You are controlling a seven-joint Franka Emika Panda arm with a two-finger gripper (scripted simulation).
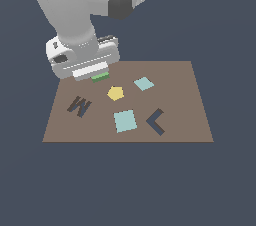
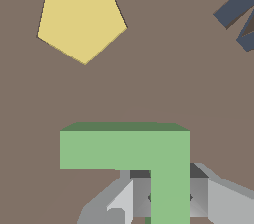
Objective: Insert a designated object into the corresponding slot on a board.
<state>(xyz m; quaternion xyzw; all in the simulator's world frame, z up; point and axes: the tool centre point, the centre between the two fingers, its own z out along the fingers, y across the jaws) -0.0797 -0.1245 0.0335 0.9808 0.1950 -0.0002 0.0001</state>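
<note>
The green L-shaped block (image 1: 100, 77) is held up above the back left of the brown board (image 1: 185, 100), mostly hidden under my gripper (image 1: 98, 73) in the exterior view. In the wrist view the block (image 2: 124, 148) is near the camera, and my gripper (image 2: 170, 199) has a grey finger (image 2: 139, 193) pressed against each side of one arm of the L. The dark L-shaped slot (image 1: 156, 122) is at the front of the board on the exterior view's right, far from the gripper. It is out of the wrist view.
A yellow pentagon (image 1: 115, 93) lies just in front of the block and also shows in the wrist view (image 2: 81, 17). Two light blue squares (image 1: 144, 83) (image 1: 124, 121) lie between the block and the slot. A dark M-shaped recess (image 1: 79, 105) is at the exterior view's left.
</note>
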